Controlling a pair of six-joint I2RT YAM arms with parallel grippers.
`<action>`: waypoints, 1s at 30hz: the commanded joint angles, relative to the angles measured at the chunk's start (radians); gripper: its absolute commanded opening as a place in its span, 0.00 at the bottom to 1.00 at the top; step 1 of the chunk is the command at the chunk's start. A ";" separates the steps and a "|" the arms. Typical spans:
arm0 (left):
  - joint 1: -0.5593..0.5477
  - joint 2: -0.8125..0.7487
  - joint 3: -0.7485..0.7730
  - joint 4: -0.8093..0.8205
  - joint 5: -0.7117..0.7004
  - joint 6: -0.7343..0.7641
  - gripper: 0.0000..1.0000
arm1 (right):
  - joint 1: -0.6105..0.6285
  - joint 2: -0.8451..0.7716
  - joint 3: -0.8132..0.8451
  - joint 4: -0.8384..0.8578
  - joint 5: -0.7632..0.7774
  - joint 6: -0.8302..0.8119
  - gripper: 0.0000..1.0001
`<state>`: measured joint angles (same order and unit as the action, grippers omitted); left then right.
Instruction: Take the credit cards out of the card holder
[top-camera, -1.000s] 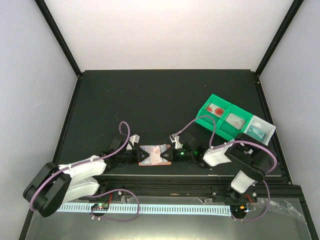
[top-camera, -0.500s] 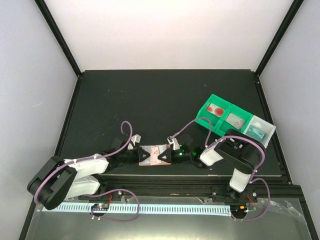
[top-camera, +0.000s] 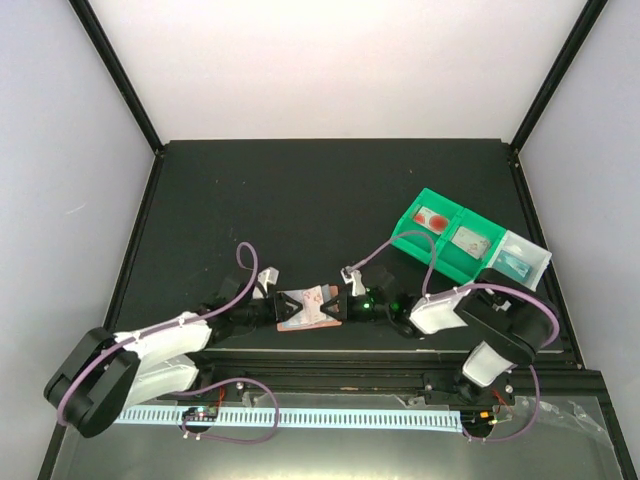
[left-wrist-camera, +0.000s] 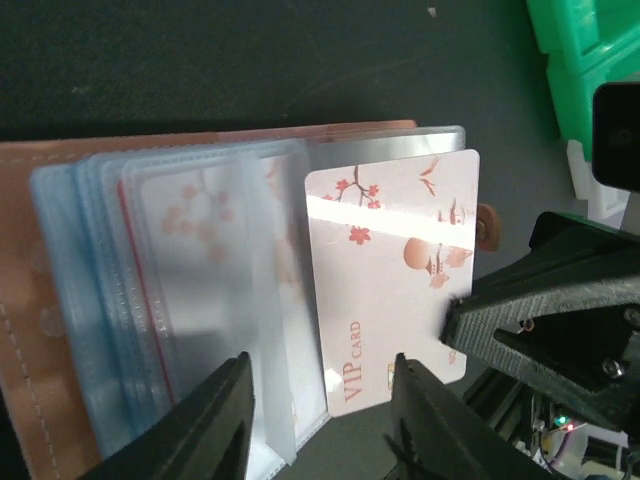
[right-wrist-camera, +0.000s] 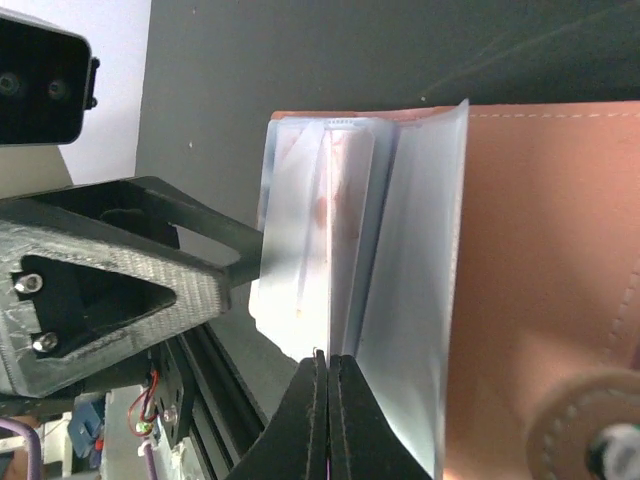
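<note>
Open terracotta card holder (top-camera: 305, 308), pale blossom-print credit card (left-wrist-camera: 395, 290) fully out of its sleeve.

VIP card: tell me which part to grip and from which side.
Pinch the VIP card by its bare long edge, the one beside the brown tab, coming from that side, away from the clear sleeves. That edge is raised and uncovered; the opposite edge is also bare, in front of the sleeves.
</note>
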<state>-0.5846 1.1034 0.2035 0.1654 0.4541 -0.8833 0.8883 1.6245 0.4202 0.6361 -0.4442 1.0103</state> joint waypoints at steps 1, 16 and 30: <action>-0.006 -0.087 0.040 -0.086 0.018 -0.012 0.44 | -0.003 -0.081 -0.020 -0.086 0.081 -0.031 0.01; -0.012 -0.403 -0.001 0.003 0.130 -0.196 0.60 | -0.002 -0.403 -0.066 -0.026 0.046 0.075 0.01; -0.024 -0.432 -0.070 0.321 0.190 -0.349 0.33 | 0.018 -0.395 -0.097 0.215 -0.011 0.196 0.01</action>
<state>-0.6025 0.6800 0.1341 0.3847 0.6182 -1.1992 0.8944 1.2217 0.3298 0.7654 -0.4366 1.1824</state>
